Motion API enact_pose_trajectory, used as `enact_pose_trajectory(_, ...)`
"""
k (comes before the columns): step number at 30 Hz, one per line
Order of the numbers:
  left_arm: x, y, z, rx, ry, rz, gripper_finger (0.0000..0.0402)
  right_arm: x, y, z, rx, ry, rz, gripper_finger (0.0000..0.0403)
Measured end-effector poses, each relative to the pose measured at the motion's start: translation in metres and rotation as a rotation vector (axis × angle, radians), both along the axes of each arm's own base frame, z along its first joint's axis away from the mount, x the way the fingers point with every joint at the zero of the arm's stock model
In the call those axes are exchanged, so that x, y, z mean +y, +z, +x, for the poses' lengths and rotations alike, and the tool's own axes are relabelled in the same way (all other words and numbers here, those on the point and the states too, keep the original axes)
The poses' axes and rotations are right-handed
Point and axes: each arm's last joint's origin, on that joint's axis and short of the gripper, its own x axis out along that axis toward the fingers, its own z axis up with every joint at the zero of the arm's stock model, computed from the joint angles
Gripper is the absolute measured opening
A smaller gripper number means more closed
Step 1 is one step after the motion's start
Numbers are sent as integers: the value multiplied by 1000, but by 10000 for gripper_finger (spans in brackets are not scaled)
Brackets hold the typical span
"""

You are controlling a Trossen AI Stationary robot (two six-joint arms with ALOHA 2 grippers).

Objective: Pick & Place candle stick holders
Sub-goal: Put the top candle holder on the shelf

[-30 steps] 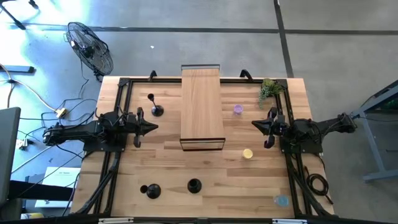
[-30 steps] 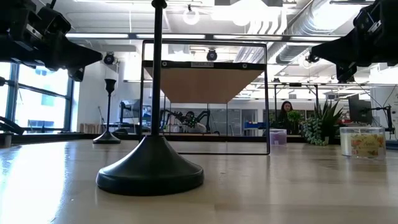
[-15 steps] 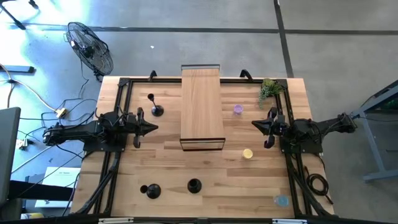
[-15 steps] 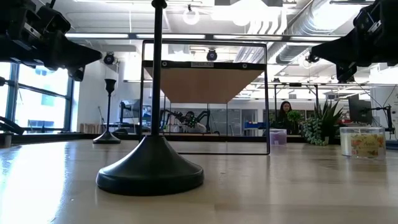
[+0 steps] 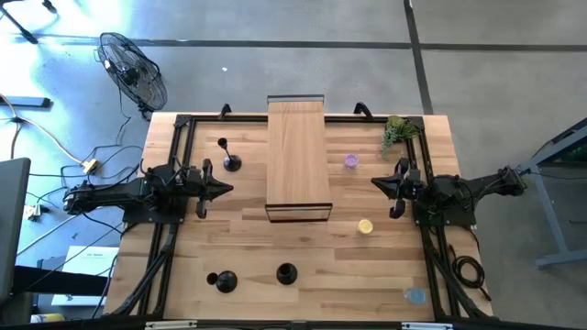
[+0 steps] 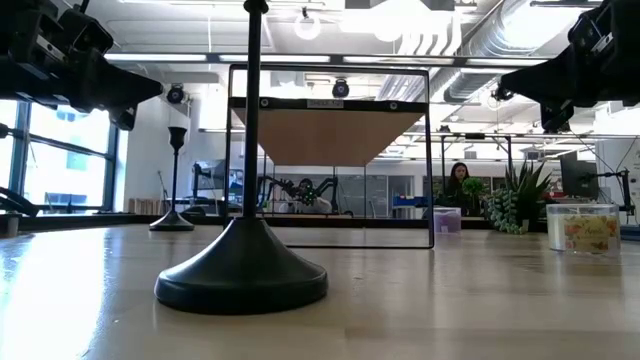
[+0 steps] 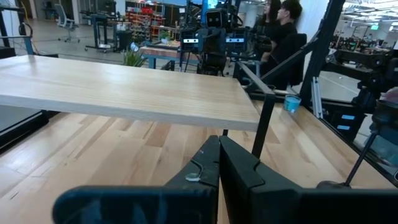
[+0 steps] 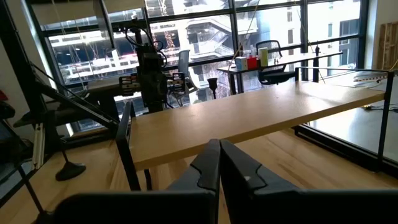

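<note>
Candle stick holders (image 5: 227, 161) beside raised wooden shelf (image 5: 298, 156), plant sprig (image 5: 397, 131)

I see three matte-black candle stick holders upright on the table: one (image 5: 230, 161) at far left, two (image 5: 223, 281) (image 5: 287, 273) near the front edge.

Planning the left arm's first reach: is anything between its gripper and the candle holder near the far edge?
Nothing visible: bare table separates the shut left gripper from that candle holder; the raised wooden shelf stands off to one side.
</note>
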Motion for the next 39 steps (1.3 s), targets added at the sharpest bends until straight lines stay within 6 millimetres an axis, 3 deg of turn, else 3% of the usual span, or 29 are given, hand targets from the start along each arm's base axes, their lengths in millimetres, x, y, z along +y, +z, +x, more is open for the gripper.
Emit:
enact_pose_trajectory(8,0,0,0,-2,13,-18,1,0,0,0,-1,0,0,5)
enact_pose_trajectory(15,1,0,0,-11,44,-216,1,0,2,0,-19,-1,5,5)
enact_pose_trajectory(24,4,4,-1,-64,142,-238,1,0,4,0,-47,0,23,5)
enact_pose_trajectory(28,6,21,-4,-155,192,-238,1,-1,5,-1,-82,-22,128,5)
enact_pose_trajectory(33,6,62,-18,-241,250,-244,1,-3,4,-1,-91,-104,169,5)
enact_pose_trajectory(39,6,94,-43,-117,335,-250,1,-4,3,-2,-86,-136,173,5)
